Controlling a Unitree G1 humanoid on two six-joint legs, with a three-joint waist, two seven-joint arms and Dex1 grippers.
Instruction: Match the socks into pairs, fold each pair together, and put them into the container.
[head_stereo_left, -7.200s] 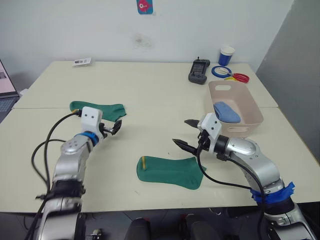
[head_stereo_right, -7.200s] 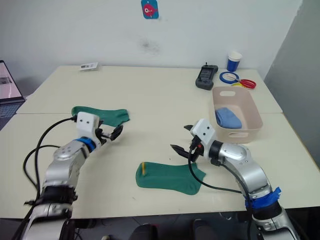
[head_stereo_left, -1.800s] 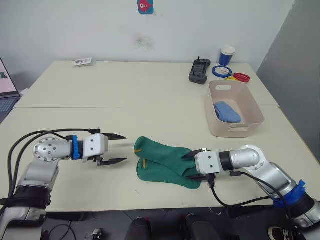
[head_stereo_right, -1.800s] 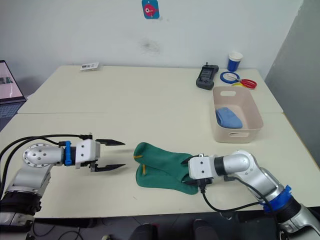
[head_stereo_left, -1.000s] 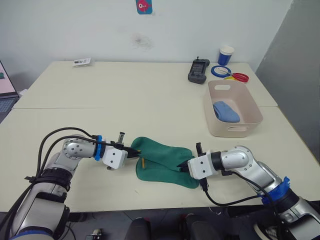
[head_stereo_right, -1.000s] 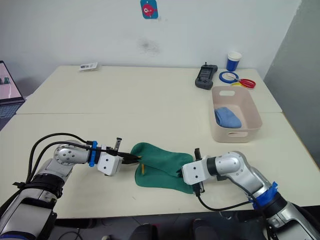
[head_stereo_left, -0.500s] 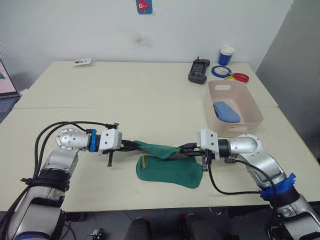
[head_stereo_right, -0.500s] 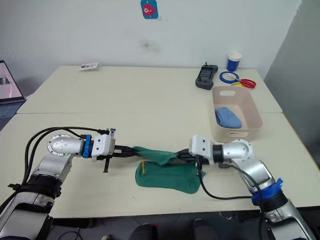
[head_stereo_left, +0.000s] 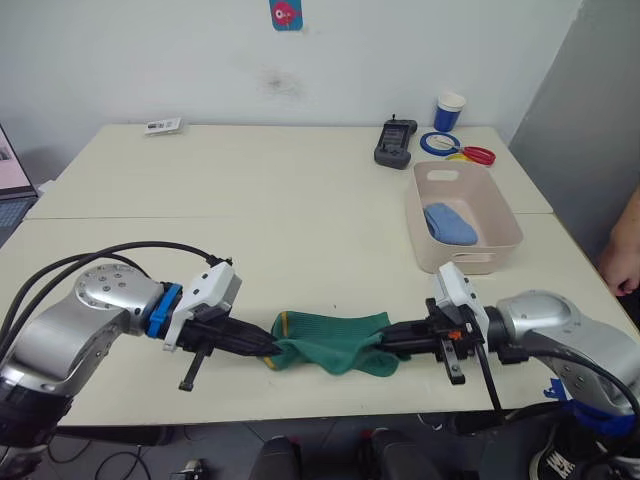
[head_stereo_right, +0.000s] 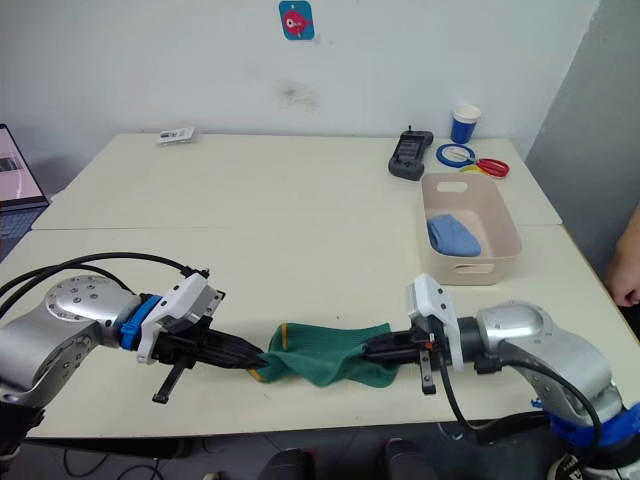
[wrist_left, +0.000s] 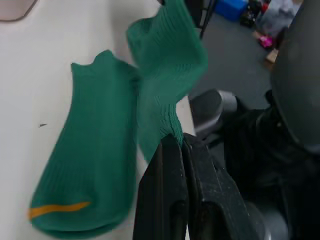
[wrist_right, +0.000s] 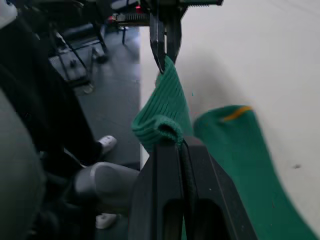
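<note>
Presently we record both grippers clamped on one dark green sock near the table's front edge. We find the left gripper with its two black fingers pressed together on the sock's left end, and the right gripper likewise pinched shut on its opposite end, so the cloth hangs bunched between them. We note in the left wrist view a second green sock lying flat on the tabletop beside the held one, bearing an orange-yellow mark close to one end; the right wrist view confirms the same flat sock beneath the raised fold. We observe the pale pink container standing well apart, toward the table's right side, with a folded light blue sock resting inside it. We log further items at the far right corner: a black handheld device, a blue-and-white cup, a roll of blue tape and red-handled scissors. We also see a person's hand at the right margin.
</note>
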